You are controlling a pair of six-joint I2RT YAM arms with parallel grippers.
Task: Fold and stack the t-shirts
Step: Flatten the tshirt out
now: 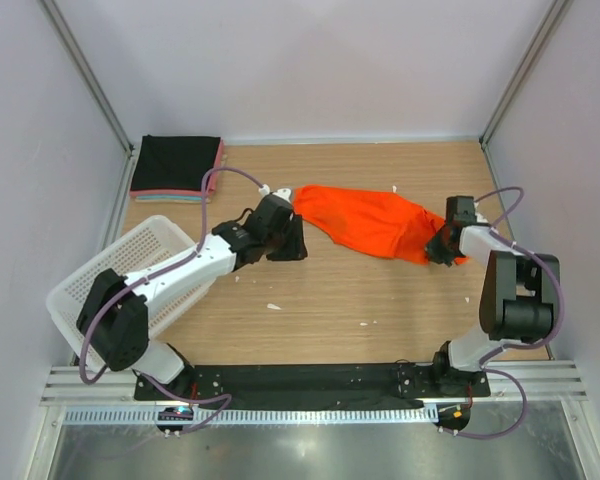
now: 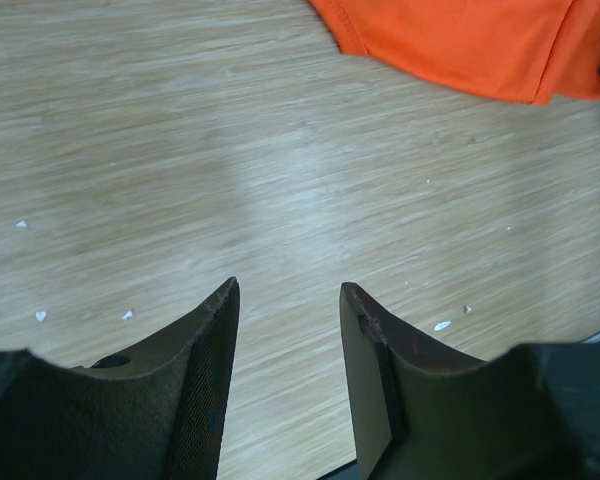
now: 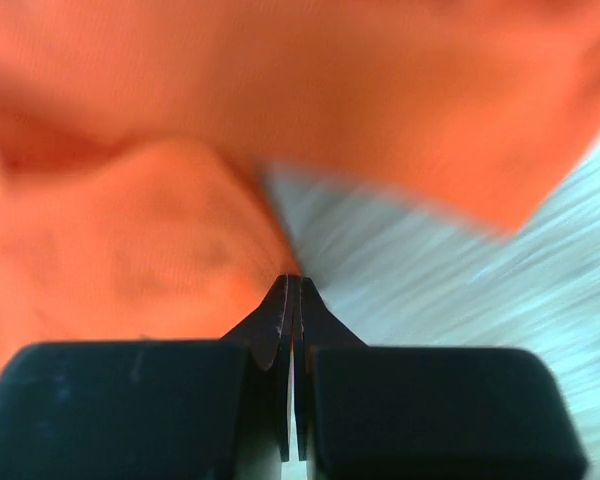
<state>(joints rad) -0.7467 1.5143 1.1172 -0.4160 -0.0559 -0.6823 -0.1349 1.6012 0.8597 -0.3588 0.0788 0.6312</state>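
The orange-red t-shirt [image 1: 375,220] lies bunched and stretched out across the middle of the table. It also fills the top of the right wrist view [image 3: 280,110] and shows at the upper right of the left wrist view [image 2: 460,45]. My right gripper [image 1: 442,250] [image 3: 293,280] is shut on a fold of cloth at the shirt's right end. My left gripper [image 1: 288,243] [image 2: 285,290] hangs open over bare wood just below the shirt's left end, with nothing between its fingers. A folded stack with a black t-shirt [image 1: 175,163] on top and pink and teal edges [image 1: 165,197] sits at the back left.
A white mesh basket [image 1: 130,270] lies tilted at the left, under the left arm. Small white specks [image 1: 273,306] dot the wooden table [image 1: 330,300]. Enclosure walls close in the left, back and right sides.
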